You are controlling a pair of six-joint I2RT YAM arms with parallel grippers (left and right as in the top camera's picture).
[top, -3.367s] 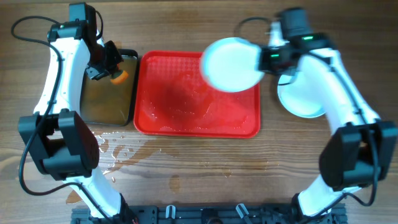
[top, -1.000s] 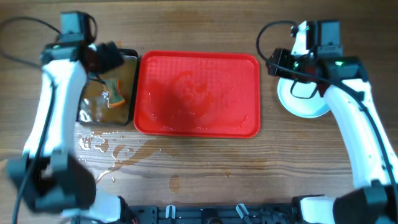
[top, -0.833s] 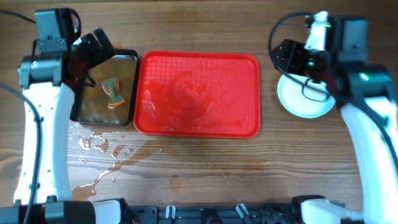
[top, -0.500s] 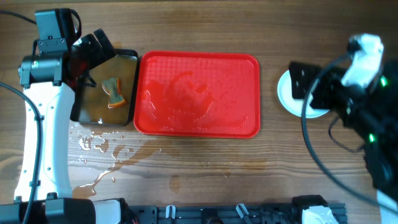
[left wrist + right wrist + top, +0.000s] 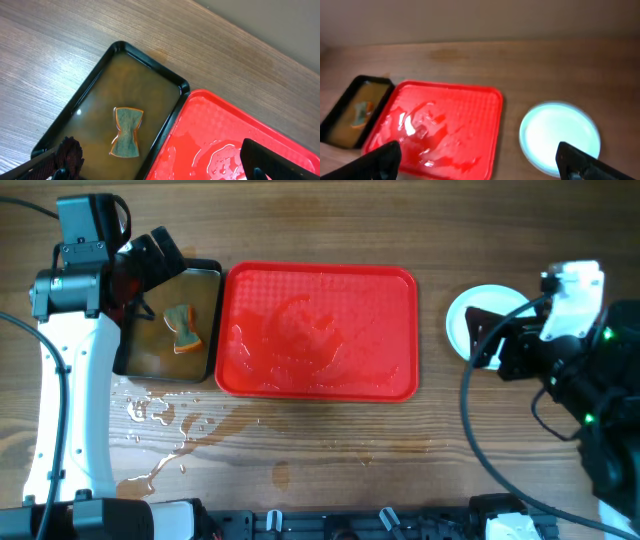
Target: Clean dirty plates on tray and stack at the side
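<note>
The red tray (image 5: pixel 318 330) lies mid-table, wet and smeared, with no plate on it; it also shows in both wrist views (image 5: pixel 235 145) (image 5: pixel 440 125). To its right on the wood sits a clean pale plate (image 5: pixel 478 308) (image 5: pixel 560 134); I cannot tell how many lie under it. My right gripper (image 5: pixel 492 340) (image 5: pixel 480 167) hovers open and empty by the plate's near edge, and part of the plate is hidden behind it. My left gripper (image 5: pixel 150 262) (image 5: pixel 162 167) is open and empty above the black pan's far end.
A black pan (image 5: pixel 170 320) (image 5: pixel 100 90) of brownish water stands left of the tray, with an orange-edged sponge (image 5: pixel 182 330) (image 5: pixel 126 132) floating in it. Spilled water (image 5: pixel 165 430) streaks the wood in front of the pan.
The right arm has carried a plate to the right, set it down and risen, its jaws spread wide. The left arm lifted off the pan early on, then held still.
</note>
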